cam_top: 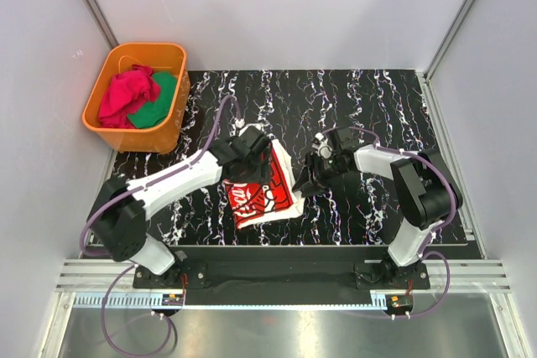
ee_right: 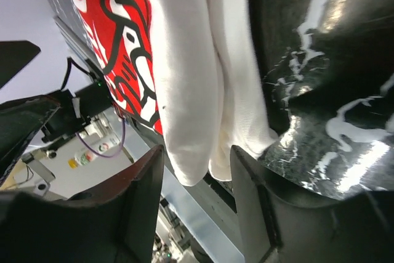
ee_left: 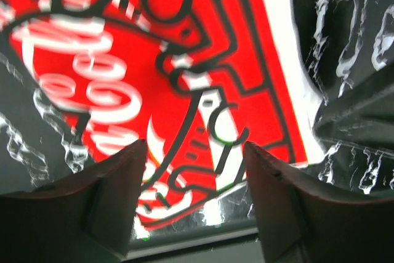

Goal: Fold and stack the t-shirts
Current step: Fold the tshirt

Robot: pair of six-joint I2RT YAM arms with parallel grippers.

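Left gripper (ee_left: 196, 146): jaws wide apart, holding nothing, poised above the folded white cloth t-shirt with red Coca-Cola print (ee_left: 184, 47). Right gripper (ee_right: 197, 152): jaws apart, empty, at the shirt's folded white edge. The shirt lies on the black marbled tabletop (cam_top: 361, 106), between the arms.

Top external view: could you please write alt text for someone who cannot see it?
A folded white t-shirt with red Coca-Cola print lies centrally, left gripper over it, right gripper at its edge. An orange tub sits far left.
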